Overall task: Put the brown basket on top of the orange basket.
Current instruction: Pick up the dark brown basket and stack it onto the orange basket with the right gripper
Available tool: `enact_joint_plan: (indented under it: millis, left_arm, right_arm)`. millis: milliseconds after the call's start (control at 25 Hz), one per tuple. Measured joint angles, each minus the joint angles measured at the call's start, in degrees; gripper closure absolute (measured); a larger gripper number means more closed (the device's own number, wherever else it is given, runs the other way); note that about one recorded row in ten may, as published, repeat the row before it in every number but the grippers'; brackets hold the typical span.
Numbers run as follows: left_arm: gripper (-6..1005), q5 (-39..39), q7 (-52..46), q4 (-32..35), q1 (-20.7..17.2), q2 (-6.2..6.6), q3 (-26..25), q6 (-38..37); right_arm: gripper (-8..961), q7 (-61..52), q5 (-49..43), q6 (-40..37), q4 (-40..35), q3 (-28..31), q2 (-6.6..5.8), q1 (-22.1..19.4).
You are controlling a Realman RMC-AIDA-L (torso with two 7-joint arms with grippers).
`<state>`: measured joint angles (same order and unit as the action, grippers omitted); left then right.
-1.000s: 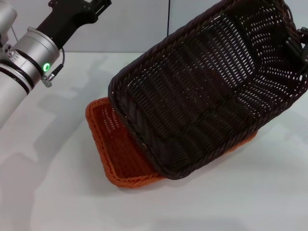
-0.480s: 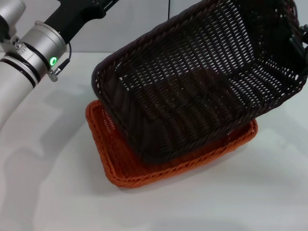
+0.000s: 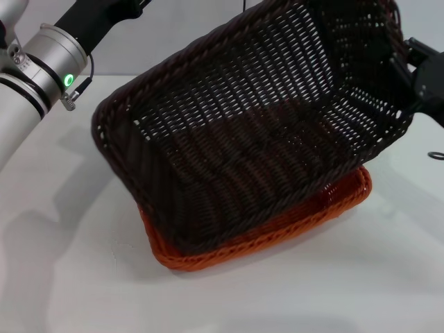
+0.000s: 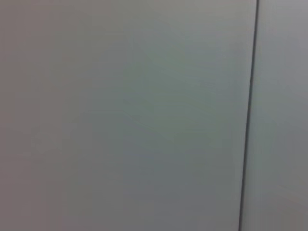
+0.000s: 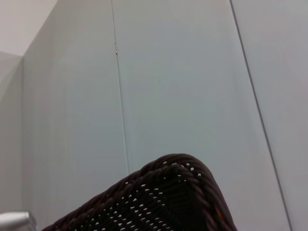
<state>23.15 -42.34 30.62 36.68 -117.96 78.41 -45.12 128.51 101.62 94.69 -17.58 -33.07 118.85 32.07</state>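
The brown basket [image 3: 257,132] hangs tilted over the orange basket [image 3: 208,258], its left end low and its right end raised. It covers most of the orange basket, of which only the near rim and right corner show. My right gripper [image 3: 415,73] is shut on the brown basket's far right rim and holds it up. A corner of the brown basket also shows in the right wrist view [image 5: 163,202]. My left arm [image 3: 48,55] is raised at the upper left, and its gripper is out of view.
The orange basket rests on a white table [image 3: 347,291]. A grey panelled wall [image 4: 144,115] stands behind. A small dark cable loop [image 3: 436,155] shows at the right edge.
The brown basket has swung left and risen slightly over the orange basket, covering more of its left end but less of its right end. My left arm has shifted slightly.
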Motion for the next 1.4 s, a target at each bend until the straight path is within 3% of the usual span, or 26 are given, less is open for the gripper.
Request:
enact_joint_plan:
  millis: [840, 1400]
  left_arm:
    - [186, 0.1, 1.0, 0.6, 0.4, 0.28, -0.1, 1.2]
    - [186, 0.3, 1.5, 0.6, 1.1, 0.33, -0.3, 1.2]
  right_arm:
    - [695, 8.2, 0.0, 1.3, 11.2, 0.5, 0.45, -3.4]
    - [665, 7.7, -0.6, -7.7, 13.5, 0.1, 0.23, -3.9]
